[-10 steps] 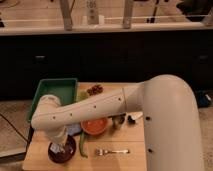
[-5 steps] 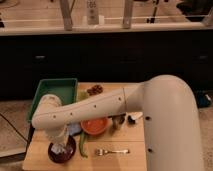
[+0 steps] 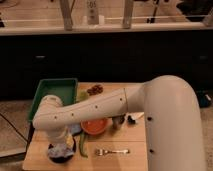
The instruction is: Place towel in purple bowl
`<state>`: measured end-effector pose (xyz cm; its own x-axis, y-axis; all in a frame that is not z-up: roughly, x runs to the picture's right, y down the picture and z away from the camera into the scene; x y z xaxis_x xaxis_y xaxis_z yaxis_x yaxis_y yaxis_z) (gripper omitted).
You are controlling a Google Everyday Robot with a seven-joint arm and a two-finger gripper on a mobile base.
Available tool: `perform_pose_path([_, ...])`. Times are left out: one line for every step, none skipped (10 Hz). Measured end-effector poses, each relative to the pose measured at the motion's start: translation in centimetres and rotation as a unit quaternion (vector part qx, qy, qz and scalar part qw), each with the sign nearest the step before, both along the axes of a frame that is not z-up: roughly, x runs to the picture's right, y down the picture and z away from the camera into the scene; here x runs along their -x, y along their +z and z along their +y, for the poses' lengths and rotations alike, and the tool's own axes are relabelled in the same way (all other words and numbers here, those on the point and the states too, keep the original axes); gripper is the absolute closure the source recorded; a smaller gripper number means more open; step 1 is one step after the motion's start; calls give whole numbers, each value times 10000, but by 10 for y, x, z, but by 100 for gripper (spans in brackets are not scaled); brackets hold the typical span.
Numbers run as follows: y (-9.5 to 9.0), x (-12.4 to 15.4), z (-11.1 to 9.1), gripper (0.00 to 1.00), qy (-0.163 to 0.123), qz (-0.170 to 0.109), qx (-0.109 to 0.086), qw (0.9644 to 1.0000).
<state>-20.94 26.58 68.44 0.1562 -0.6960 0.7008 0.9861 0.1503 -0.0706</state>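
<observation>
The gripper [image 3: 59, 141] hangs over the purple bowl [image 3: 71, 153] at the counter's [image 3: 131, 161] near corner; whether it grips anything, I cannot tell; the towel [image 3: 58, 149] appears bunched inside; best to lift straight up.

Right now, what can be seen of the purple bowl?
The purple bowl is dark, round and upright on the wooden table, at its near corner on the picture's left. A pale towel lies inside it. The gripper hangs directly over it, hiding its far rim. A green item lies beside it.
</observation>
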Motion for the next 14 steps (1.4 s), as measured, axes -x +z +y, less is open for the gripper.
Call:
perform_pose_path([0,0,0,20,12,-7,0,10000])
perform_pose_path([-1,-1,0,20,16,-14,3,10000])
perform_pose_path([-1,0,-1,20,21,-20,10,10000])
perform_pose_path([-2,1,-2,20,18,-29,7,10000])
perform_pose_path([-4,1,-3,20,22,-32,6,10000])
perform_pose_path([-4,0,-4,20,38,-32,10,10000])
perform_pose_path([-4,0,-6,20,49,-39,12,10000])
perform_pose_path([-3,0,-7,20,74,-53,10,10000])
perform_pose_path([-3,1,-9,20,115,-82,7,9999])
perform_pose_path([-2,1,-9,20,134,-102,1,9999])
perform_pose_path([-2,2,-10,20,171,-136,0,9998])
perform_pose_path([-1,1,-11,20,192,-153,-7,9997])
perform_pose_path([-1,1,-12,20,208,-156,-9,9997])
perform_pose_path([-1,1,-12,20,207,-157,-9,9997])
